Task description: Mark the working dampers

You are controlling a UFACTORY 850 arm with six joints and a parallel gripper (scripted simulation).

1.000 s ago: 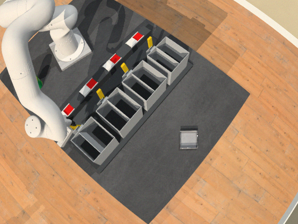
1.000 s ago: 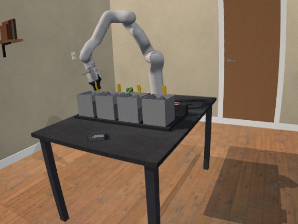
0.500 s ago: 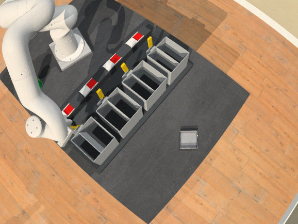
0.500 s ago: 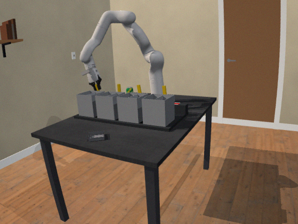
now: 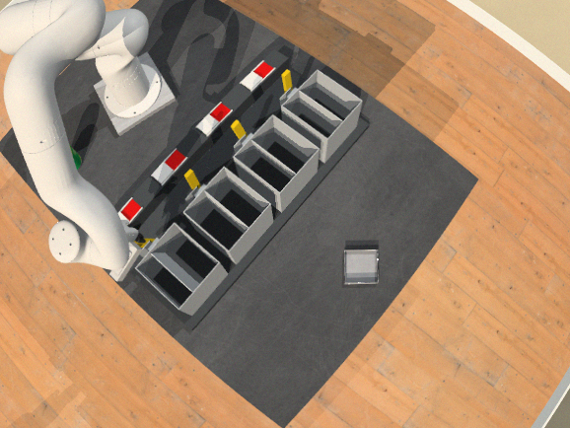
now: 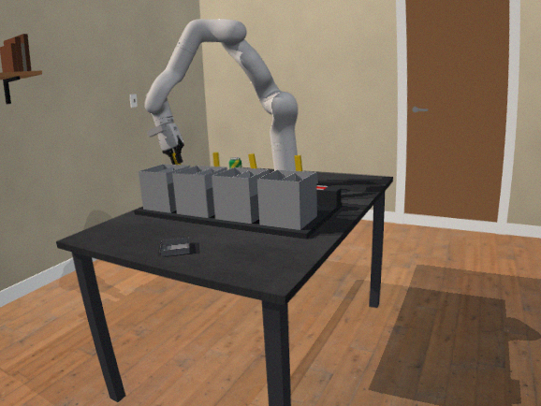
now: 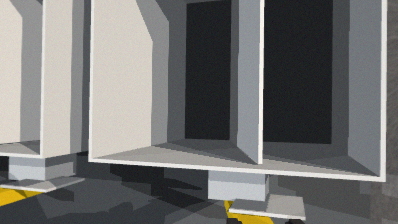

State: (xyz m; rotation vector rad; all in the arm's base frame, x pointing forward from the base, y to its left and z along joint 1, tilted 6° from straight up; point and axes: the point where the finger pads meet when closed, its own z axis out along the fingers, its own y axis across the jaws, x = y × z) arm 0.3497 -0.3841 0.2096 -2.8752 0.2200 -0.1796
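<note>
Four grey box dampers stand in a row on a black base; the end one [image 5: 209, 290] [image 6: 154, 192] [image 7: 120, 85] fills the wrist view. Each has a yellow shaft handle on the robot side. My gripper [image 5: 141, 242] [image 6: 175, 156] is tilted down at the end damper's back and is shut on its yellow handle [image 5: 147, 240] [image 7: 245, 219]. The fingers are mostly hidden in the wrist view. The other handles [image 5: 191, 178] [image 5: 238, 129] [image 5: 286, 80] stand upright. All four status sliders [image 5: 130, 209] [image 5: 175, 160] [image 5: 220, 111] [image 5: 263, 69] show red, their white covers set to one side.
A small clear tray [image 5: 361, 266] [image 6: 175, 247] lies on the dark table in front of the dampers. A green can [image 5: 76, 159] [image 6: 235, 163] stands behind the arm. The robot base [image 5: 129, 94] sits behind the sliders.
</note>
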